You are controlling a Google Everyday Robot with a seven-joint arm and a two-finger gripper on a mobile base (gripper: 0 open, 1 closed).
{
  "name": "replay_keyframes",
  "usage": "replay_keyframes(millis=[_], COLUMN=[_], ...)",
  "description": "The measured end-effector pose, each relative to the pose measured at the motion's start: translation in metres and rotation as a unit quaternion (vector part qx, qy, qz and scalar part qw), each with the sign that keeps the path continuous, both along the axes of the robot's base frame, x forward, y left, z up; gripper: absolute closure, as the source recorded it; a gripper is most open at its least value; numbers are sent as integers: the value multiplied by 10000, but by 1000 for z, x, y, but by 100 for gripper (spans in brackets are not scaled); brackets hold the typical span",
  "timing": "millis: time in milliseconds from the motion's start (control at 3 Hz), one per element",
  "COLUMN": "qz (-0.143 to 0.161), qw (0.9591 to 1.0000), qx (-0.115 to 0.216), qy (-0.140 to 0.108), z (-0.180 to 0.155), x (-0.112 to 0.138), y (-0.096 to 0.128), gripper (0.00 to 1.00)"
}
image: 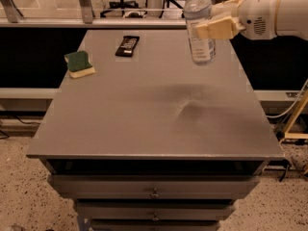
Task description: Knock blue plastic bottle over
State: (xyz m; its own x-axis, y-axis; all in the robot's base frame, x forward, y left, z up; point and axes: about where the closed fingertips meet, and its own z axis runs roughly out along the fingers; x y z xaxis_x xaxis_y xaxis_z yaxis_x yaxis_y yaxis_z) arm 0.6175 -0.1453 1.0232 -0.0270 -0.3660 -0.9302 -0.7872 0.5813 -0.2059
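The blue plastic bottle (198, 25), clear with a white cap and a pale label, is held upright in the air above the far right part of the grey table (144, 109). Its base hangs clear of the tabletop and its cap reaches the top edge of the view. My gripper (216, 20) comes in from the right on a white arm and is shut on the bottle, with one cream finger (215, 29) across its label.
A green and yellow sponge (79, 64) lies at the far left of the table. A black flat packet (127, 45) lies at the far middle. Drawers (154, 191) sit under the front edge. A railing and office chairs stand behind the table.
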Motion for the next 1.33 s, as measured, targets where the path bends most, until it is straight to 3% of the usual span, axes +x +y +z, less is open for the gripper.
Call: replay_keyframes(millis=[333, 667, 1000, 1333], qz=[384, 1025, 1813, 1840], qw=[9901, 9582, 9121, 9087], qx=[-1266, -2468, -3412, -3470], qy=[462, 1022, 1367, 1414], z=[-25, -77, -122, -127], x=[1, -6, -35, -36], y=[14, 39, 72, 72], gripper=[100, 100, 82, 59])
